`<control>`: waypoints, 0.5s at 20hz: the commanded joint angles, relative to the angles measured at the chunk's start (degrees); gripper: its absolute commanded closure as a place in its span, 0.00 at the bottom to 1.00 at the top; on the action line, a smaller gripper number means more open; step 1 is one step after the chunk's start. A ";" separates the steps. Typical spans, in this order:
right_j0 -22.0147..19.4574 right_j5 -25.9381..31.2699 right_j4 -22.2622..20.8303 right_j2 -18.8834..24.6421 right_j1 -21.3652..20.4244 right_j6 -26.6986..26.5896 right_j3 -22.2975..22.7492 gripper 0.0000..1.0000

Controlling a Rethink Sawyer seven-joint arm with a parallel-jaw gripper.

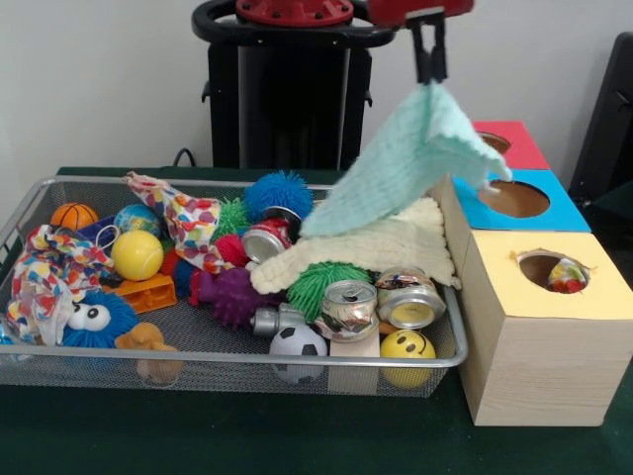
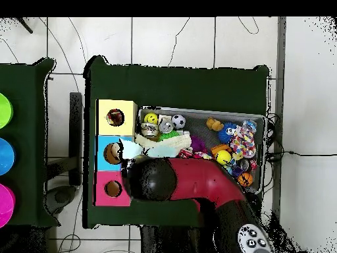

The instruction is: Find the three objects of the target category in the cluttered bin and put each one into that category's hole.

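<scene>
Left end of the wire-mesh bin [image 1: 40, 188]: a dotted white cloth [image 1: 49, 272] lies bunched against the rim beside the blue googly-eyed toy [image 1: 91, 319], low among the clutter, so a pinch there could catch the toy's fuzz or the yellow ball [image 1: 136, 255] along with it. Further in, a second dotted cloth [image 1: 193, 226] lies draped over the pile, one end trailing toward the cans; lifting it may drag the red can [image 1: 265, 239] or the spiky balls with it. Centre-right: the hand [image 1: 430, 61] is pinched shut on a corner of the mint-green knit cloth [image 1: 410, 163], which hangs free above the bin's right end with its lower edge touching the cream knit cloth [image 1: 386, 247]. This is not a dotted cloth, so the main risk is a wrong sort: its free edge already hangs over the blue-faced box [image 1: 554, 213], and letting go here would likely drop it on or into that hole. If it swings, it could also sweep the cream cloth out over the bin rim. Right: the yellow-faced box [image 1: 554, 327] stands on the worktop just beside the bin, and its hole [image 1: 550, 269] already shows something dotted inside; whether that piece sits fully in cannot be told, and it could snag the ragged edge.
</scene>
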 commanded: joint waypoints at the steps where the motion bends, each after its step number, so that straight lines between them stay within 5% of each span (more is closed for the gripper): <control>1: 3.30 -8.67 0.71 -8.23 3.37 18.00 4.64 1.00; 8: 3.61 -17.86 -5.37 -12.88 8.37 15.77 2.91 1.00; 9: 3.52 -19.27 -5.30 -13.44 8.53 14.43 2.93 0.00; 10: 3.48 -19.70 -5.53 -13.52 8.47 14.21 2.93 0.00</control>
